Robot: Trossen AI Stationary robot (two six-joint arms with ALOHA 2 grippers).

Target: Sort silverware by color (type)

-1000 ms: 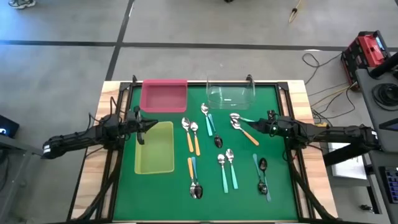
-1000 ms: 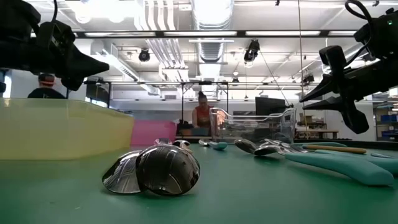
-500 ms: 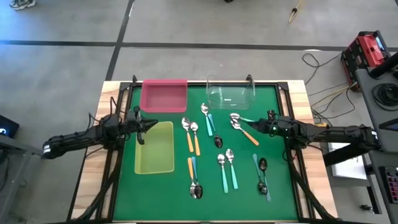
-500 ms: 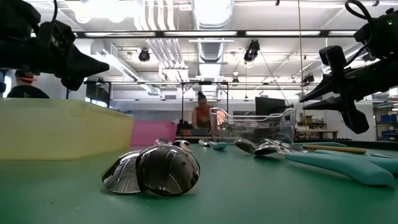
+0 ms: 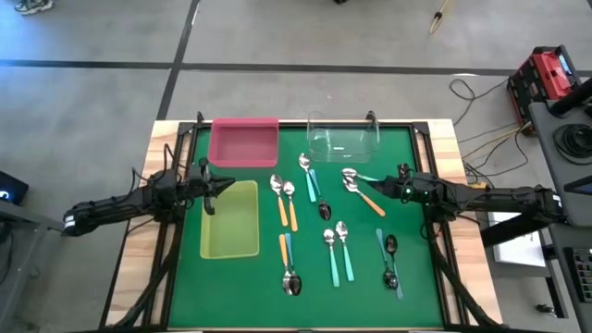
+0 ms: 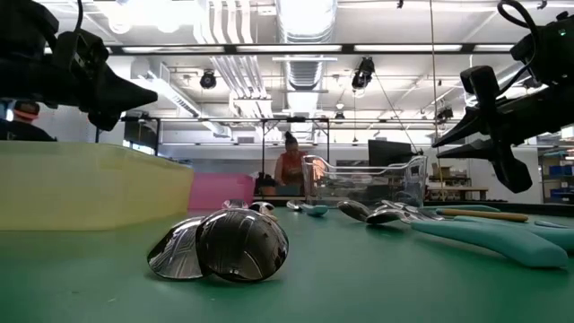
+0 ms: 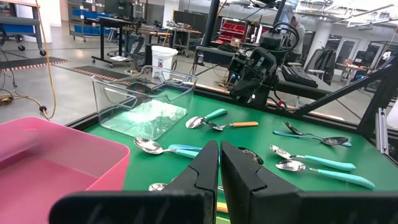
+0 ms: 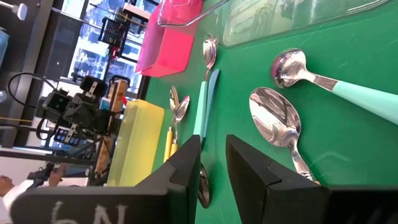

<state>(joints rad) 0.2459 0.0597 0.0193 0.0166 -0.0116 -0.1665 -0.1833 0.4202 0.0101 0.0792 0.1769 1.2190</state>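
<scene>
Two arms low and level: left gripper [image 5: 225,185] closed, empty, over yellow-green tray [image 5: 230,220]; right gripper [image 5: 363,183] slightly parted above orange spoon [image 5: 365,197].

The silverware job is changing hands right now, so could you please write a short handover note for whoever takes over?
Left gripper: shut, empty, held above the table by the far left corner of the yellow-green tray.
Right gripper: slightly open, empty, held above the orange-handled spoon near the clear tray.
Spoons: all lie loose on the green mat, colours mixed.
Done: nothing sorted; the pink tray, clear tray and yellow-green tray look empty.
Left: pick up every spoon and group it by handle colour into the trays.
</scene>
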